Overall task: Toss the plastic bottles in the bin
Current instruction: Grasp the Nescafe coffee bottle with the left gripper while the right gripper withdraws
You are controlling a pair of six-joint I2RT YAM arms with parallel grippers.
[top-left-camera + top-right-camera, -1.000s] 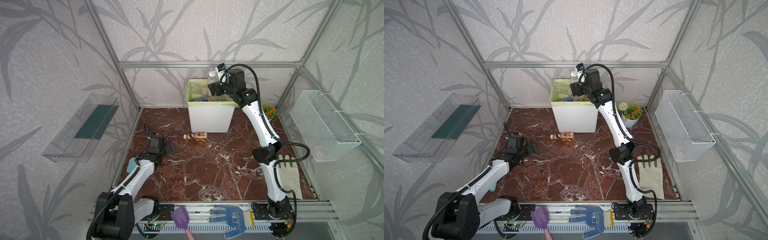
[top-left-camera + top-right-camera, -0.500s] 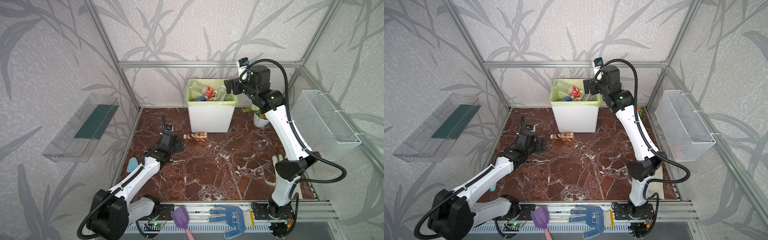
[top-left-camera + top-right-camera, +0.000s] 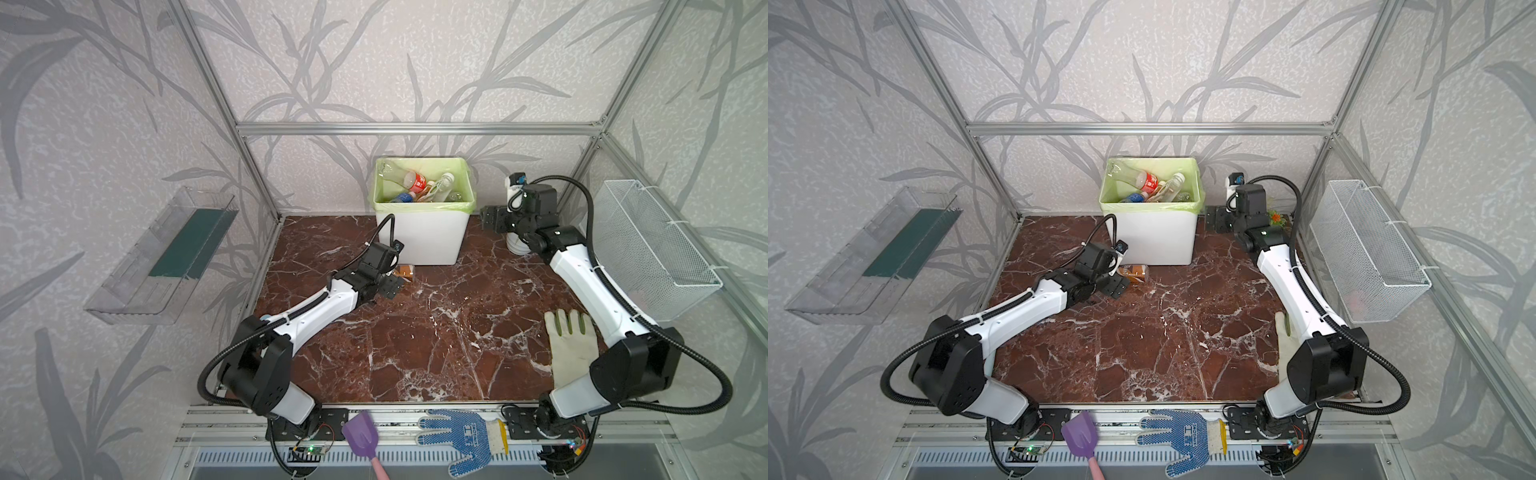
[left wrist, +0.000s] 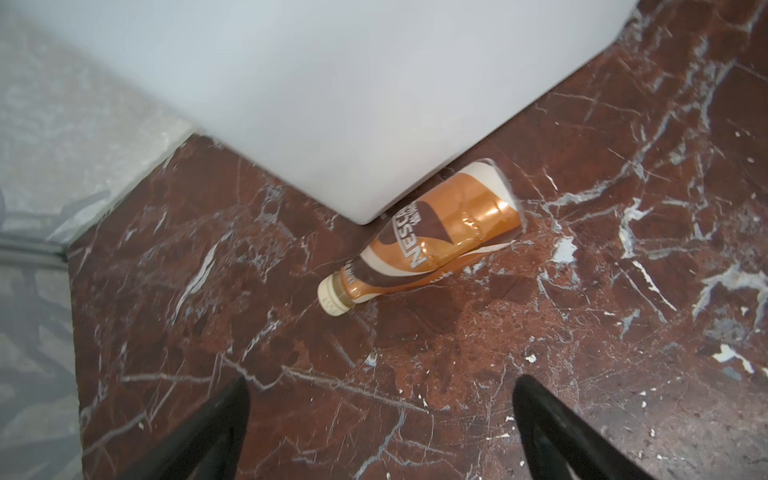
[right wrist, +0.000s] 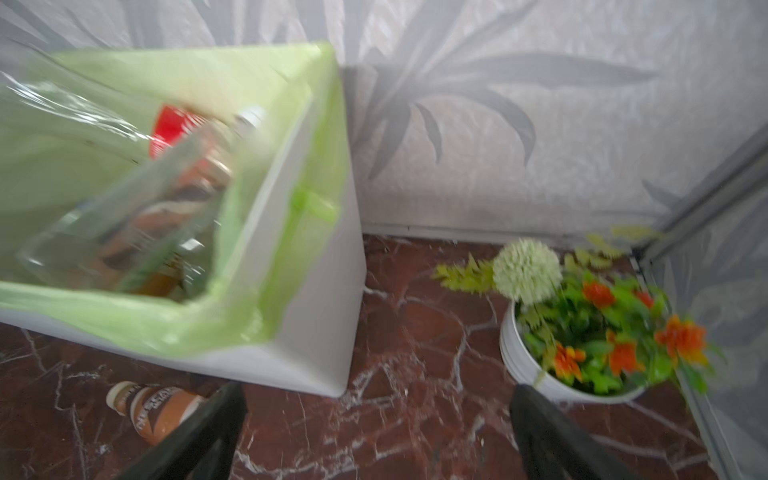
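One brown bottle [image 4: 428,237] is seen lying on the worktop [image 4: 457,374] at the front corner of the bin [image 4: 332,83]. It is shown whole only in the left wrist view and is half hidden by the arm in both top views. Several bottles [image 3: 415,183] are seen inside the bin. The left fingers [image 4: 216,432] are spread wide and empty near the brown bottle, and the right fingers [image 5: 212,428] are likewise wide and empty beside the bin, by a flower pot [image 5: 523,374]

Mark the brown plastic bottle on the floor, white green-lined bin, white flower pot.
Brown plastic bottle [image 4: 432,237], left wrist view, label.
White green-lined bin [image 3: 419,239], in a top view, front wall.
White flower pot [image 5: 510,353], right wrist view, outer wall.
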